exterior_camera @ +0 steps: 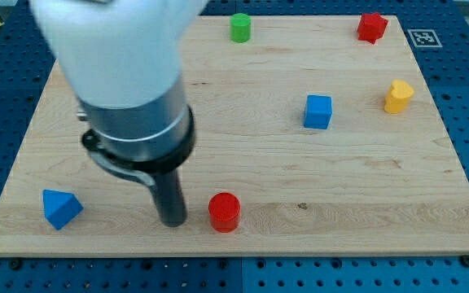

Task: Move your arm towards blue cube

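Observation:
The blue cube (317,111) sits on the wooden board (243,163) right of the middle. My tip (173,221) rests on the board near the view's bottom, left of centre, far to the lower left of the blue cube. A red cylinder (225,212) stands just to the right of my tip, with a small gap between them. The arm's white and grey body covers the upper left of the board.
A blue triangular block (60,208) lies at the bottom left. A green cylinder (240,27) stands at the top centre. A red star-shaped block (372,26) is at the top right. A yellow block (398,96) lies right of the blue cube.

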Action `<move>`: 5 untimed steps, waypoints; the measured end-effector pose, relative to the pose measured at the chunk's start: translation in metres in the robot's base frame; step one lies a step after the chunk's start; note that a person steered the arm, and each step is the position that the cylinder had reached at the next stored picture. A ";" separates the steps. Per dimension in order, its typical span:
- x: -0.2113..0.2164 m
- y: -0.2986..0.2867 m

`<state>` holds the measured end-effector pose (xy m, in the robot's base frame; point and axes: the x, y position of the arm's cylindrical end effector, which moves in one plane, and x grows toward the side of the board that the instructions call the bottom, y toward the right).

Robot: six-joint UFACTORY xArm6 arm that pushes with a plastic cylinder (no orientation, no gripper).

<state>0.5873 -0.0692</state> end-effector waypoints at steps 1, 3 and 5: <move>0.000 0.021; 0.000 0.046; -0.061 0.018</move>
<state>0.5265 -0.0508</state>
